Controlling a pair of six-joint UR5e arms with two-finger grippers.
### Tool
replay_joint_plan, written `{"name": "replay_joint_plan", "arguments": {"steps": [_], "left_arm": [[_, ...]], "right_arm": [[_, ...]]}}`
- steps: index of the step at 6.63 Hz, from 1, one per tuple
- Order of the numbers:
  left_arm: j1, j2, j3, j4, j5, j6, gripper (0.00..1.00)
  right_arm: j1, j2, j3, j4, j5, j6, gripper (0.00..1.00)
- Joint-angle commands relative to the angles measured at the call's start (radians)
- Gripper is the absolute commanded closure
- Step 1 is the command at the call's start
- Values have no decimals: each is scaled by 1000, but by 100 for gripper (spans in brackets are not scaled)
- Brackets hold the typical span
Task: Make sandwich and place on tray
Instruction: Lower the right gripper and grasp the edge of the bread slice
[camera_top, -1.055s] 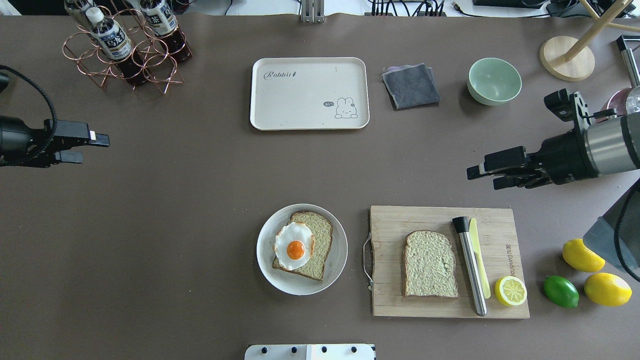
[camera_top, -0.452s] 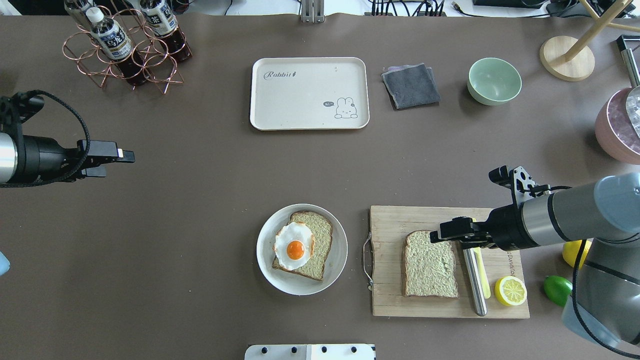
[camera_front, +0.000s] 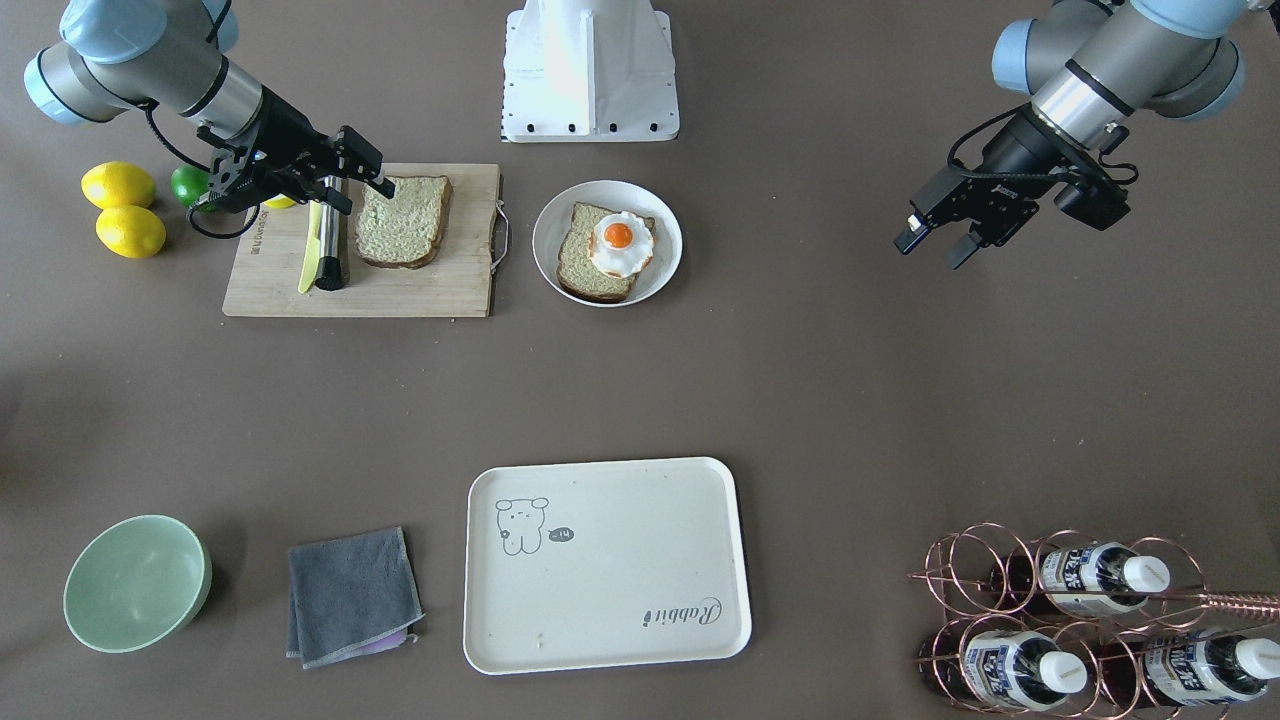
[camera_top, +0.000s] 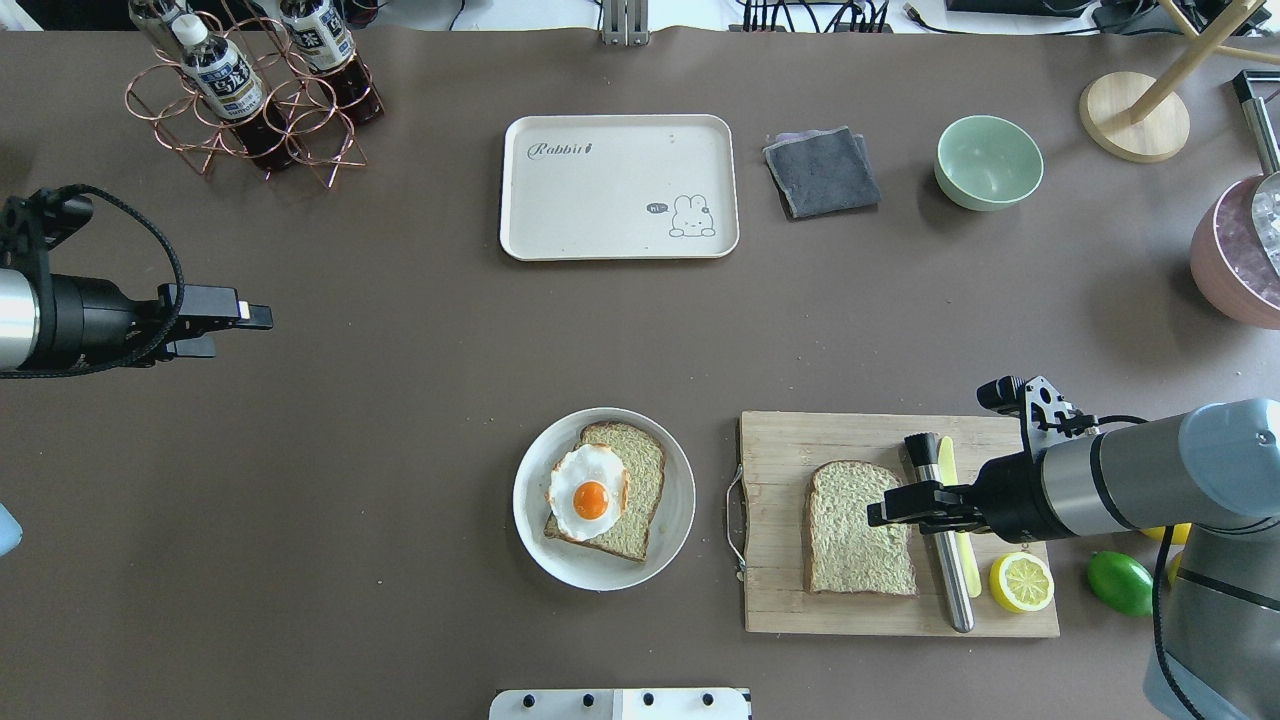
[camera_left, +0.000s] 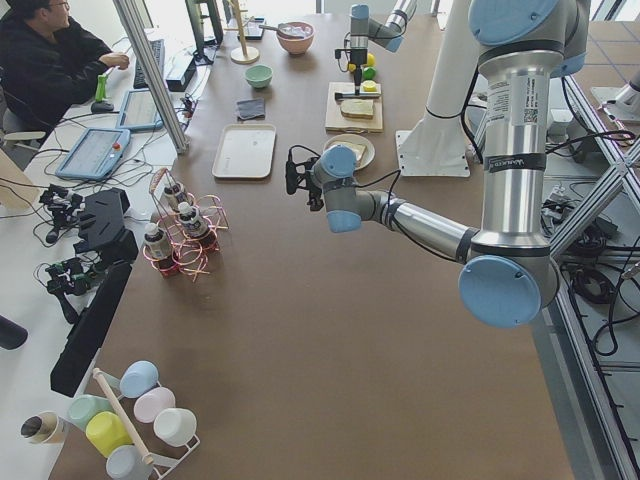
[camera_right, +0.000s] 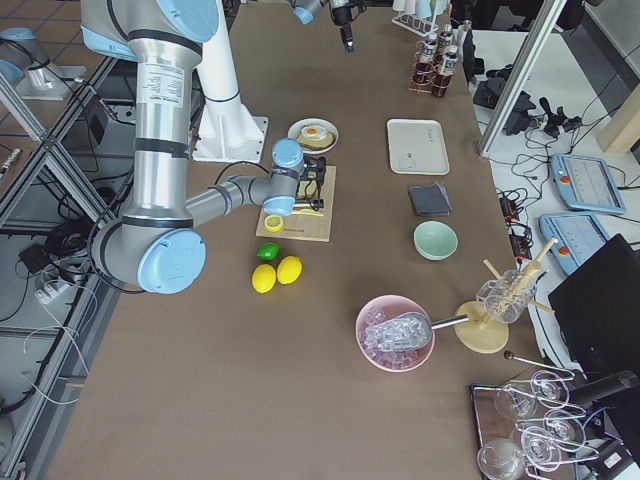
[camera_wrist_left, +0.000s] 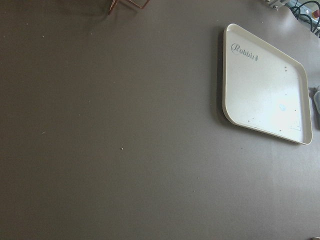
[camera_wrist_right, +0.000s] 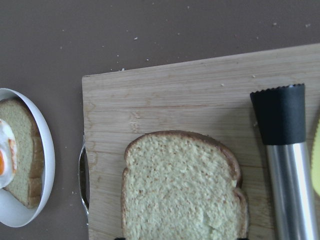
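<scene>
Two bread slices lie in the near row of the bench. The bare bread slice (camera_top: 860, 528) lies flat on the wooden cutting board (camera_top: 830, 440), near and right of centre. To its right on the board are a steel tool with a black head (camera_top: 940, 540), a yellow knife (camera_top: 950, 470) and a lemon half (camera_top: 1021, 582). A lime (camera_top: 1120, 583) lies on the bench beyond the board's right end.

The right arm's fingers (camera_top: 900, 505) are above the right side of that slice. They are spread apart and hold nothing. The wrist view looks down on the slice's pale, flat face.

Left of the board, just beside its handle, stands a round white plate (camera_top: 680, 500). It carries the second bread slice (camera_top: 640, 470), with the fried egg (camera_top: 588, 492) on top, yolk up.

Farther back at the left edge, the left arm's fingers (camera_top: 255, 318) hang over bare bench. They are parted too and grip nothing.

Farthest off, in the middle, lies the tray (camera_top: 600, 200), well apart from the plate and board. To its right lie a grey cloth (camera_top: 822, 172) and a green bowl (camera_top: 988, 162). A copper bottle rack (camera_top: 250, 110) stands at the far left.
</scene>
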Motion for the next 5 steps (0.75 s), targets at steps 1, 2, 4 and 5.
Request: {"name": "replay_joint_plan", "arguments": {"steps": [1, 2, 4, 5], "left_arm": [[1, 0, 0, -1, -1, 0, 2], [1, 0, 0, -1, 0, 0, 2], [1, 0, 0, -3, -1, 0, 2], [1, 1, 0, -3, -1, 0, 2]], "right_arm": [[-36, -11, -1, -6, -37, 0, 21], [-47, -5, 1, -44, -54, 0, 21], [-61, 2, 43, -140, -72, 0, 21], [-76, 7, 63, -188, -97, 0, 23]]}}
